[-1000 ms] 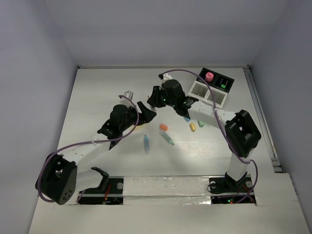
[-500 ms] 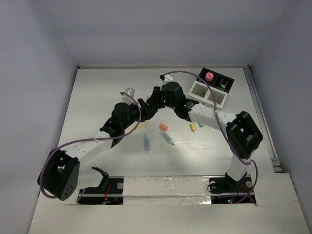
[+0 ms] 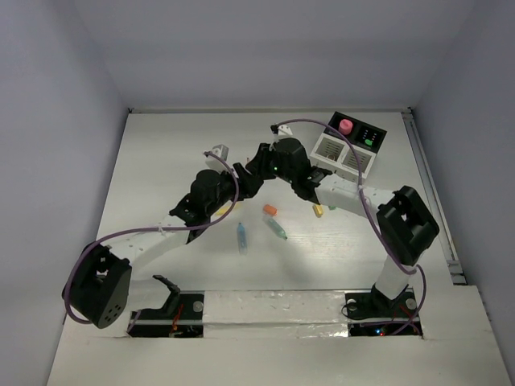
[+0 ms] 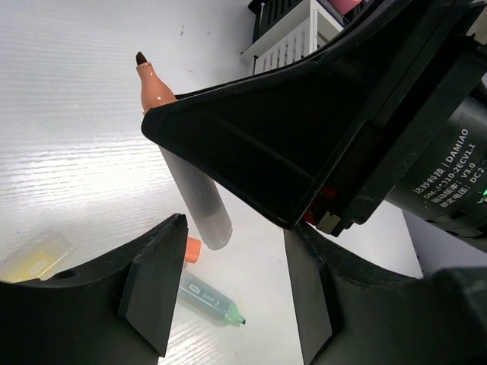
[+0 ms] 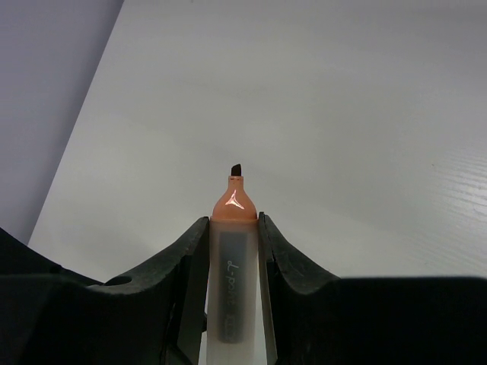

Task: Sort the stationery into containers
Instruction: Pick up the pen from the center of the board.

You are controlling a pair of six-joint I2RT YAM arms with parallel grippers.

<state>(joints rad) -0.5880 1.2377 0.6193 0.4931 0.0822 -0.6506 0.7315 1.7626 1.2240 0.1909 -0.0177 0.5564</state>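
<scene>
My right gripper [image 5: 233, 228] is shut on an uncapped highlighter [image 5: 234, 262] with a clear body and an orange tip, held off the table. The left gripper [image 4: 232, 296] is open. The highlighter's rear end [image 4: 199, 205] hangs just above the gap between its fingers, closer to the left finger, touching neither. In the top view both grippers meet mid-table, left gripper [image 3: 239, 182] and right gripper [image 3: 252, 170]. The containers, a white slatted box [image 3: 338, 153] joined to a black box [image 3: 372, 129], stand at the back right. A pink-capped bottle [image 3: 345, 126] is in the black one.
On the table below lie an orange cap [image 3: 269, 210], a green highlighter [image 3: 276, 227], a blue pen [image 3: 241, 237] and a yellow piece [image 3: 318, 210]. A pale yellow pen [image 4: 34, 255] lies under my left arm. Walls close in the table's back and sides.
The left gripper has moved up and right to meet the right gripper and its jaws have narrowed. The right gripper has kept its hold on the highlighter and shifted slightly.
</scene>
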